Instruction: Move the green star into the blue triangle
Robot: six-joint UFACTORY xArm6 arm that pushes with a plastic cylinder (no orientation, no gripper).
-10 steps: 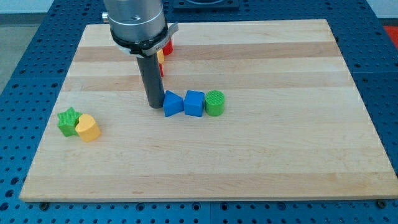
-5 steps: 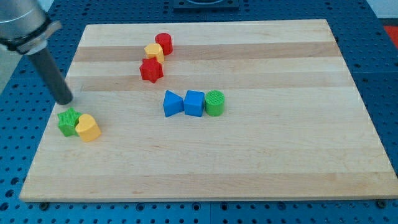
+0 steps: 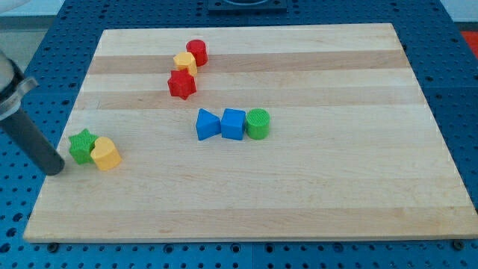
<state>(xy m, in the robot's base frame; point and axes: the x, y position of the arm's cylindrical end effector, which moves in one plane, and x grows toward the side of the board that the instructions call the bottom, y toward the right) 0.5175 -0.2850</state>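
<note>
The tip (image 3: pixel 54 169) sits just left of the green star (image 3: pixel 81 146), which touches a yellow heart (image 3: pixel 106 154); it grips nothing. The blue triangle (image 3: pixel 207 124) lies well apart, mid-counter (image 3: pixel 336 179).

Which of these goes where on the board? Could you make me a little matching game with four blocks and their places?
Things:
1. green star
2. blue triangle
3. green cylinder
4. red star

Places:
A. right end of the middle row, beside the blue cube
B. below the small yellow block, near the view's top
C. left end of the middle row
D. at the view's left, between my tip and the yellow heart

Pairs: 1-D, 2-C, 3-A, 4-B
</note>
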